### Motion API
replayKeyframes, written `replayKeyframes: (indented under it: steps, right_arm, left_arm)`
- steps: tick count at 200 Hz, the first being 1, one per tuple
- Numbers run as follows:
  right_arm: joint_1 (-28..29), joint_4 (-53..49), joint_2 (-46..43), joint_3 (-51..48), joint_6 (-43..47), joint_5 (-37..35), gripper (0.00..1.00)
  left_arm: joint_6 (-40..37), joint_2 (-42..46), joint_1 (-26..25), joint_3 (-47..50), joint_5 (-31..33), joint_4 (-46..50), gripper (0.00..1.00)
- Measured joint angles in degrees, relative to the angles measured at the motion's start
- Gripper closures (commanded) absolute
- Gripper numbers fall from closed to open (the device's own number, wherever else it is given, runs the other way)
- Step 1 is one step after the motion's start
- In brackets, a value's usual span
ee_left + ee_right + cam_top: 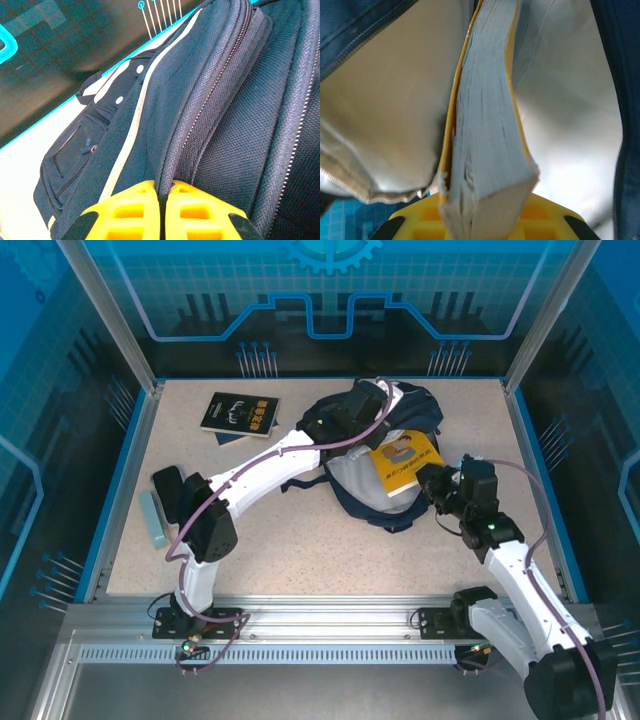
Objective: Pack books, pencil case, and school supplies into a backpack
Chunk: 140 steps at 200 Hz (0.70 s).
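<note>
Plenty of bare, speckled sandy table [320,550] along the near side and through the left middle. Boxed in all round by a blue rim [118,490], so not much slack at the far edge.

Backpack [420,410] lying toward the far right-centre, mouth gaping toward the near side, pale silvery lining [385,110] on show. Navy woven fabric, coarse mesh weave up close, metal zip teeth running along the seams, thin white stripe and white patches near the top.

Left claw [165,190] squeezed right down on a fold of the backpack's zip edge, yellow fingers nearly touching with just the fabric pinched between.

Right claw [487,217] clamped on the yellow book [405,462], gripped by its near corner. Book sitting partway into the opening, page block a bit frayed at the held corner.

Cartoon figure and rows of small print on the yellow cover, too small to read. Same with the black book [240,412] out at the far left: yellow lettering and a pale drawing, unreadable. Blue cover [226,436] peeking from under it.

Pale teal block [155,520] over near the left rim, right beside a black object.
</note>
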<state>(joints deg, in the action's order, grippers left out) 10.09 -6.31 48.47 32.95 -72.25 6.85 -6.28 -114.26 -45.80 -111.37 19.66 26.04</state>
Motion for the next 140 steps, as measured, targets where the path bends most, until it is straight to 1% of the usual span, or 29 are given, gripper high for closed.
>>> replayKeyframes:
  steps: [38,65,75,113,140]
  right_arm:
    - [2.34,10.03,8.87,-0.66,-2.47,-2.43,0.95]
    - [3.72,17.51,16.37,-0.42,-3.98,-2.86,0.95]
    - [3.93,18.8,18.64,-0.02,-4.5,-2.99,0.95]
    - [5.49,23.37,28.83,4.83,-5.6,-3.89,0.95]
    - [6.19,28.24,37.16,8.35,-6.01,-3.85,0.91]
  left_arm:
    - [0.46,0.09,-0.02,-1.66,-0.85,2.14,1.0]
    - [0.87,0.09,-0.02,-2.54,-1.46,3.52,1.0]
    - [1.03,0.09,-0.02,-2.89,-1.55,4.0,1.0]
    - [1.53,0.09,-0.02,-4.52,-1.75,5.84,1.0]
    - [1.73,0.09,-0.02,-5.22,-1.75,6.45,1.0]
